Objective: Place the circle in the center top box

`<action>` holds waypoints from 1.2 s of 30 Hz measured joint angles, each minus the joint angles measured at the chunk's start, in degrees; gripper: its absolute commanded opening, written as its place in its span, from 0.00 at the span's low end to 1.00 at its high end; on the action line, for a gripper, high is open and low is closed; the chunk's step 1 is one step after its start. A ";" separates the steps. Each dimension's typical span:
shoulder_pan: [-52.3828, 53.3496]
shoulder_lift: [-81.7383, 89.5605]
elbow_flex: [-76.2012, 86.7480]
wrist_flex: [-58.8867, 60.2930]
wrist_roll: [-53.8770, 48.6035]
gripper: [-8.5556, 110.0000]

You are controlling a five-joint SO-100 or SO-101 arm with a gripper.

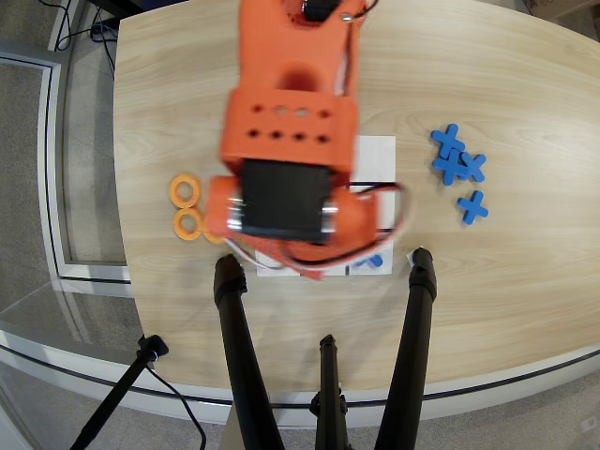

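Searching for the carried flat orange ring gives nothing certain: two rings (185, 191) lie at centre left on the pale wooden table (487, 281), a third peeks beside them. Bulky orange arm (286, 159) covers most of the white grid sheet (377, 150), hiding the target cell. Claw state cannot be told. Placement looks unfinished.

arm (291, 122) covers most of grid (375, 150) | pincer hidden, state unreadable | center top box unseen | third ring (214, 235) mostly covered | cross (376, 261) sliver only
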 measured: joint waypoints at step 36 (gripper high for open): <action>-7.29 -40.43 -15.82 -19.16 5.98 0.07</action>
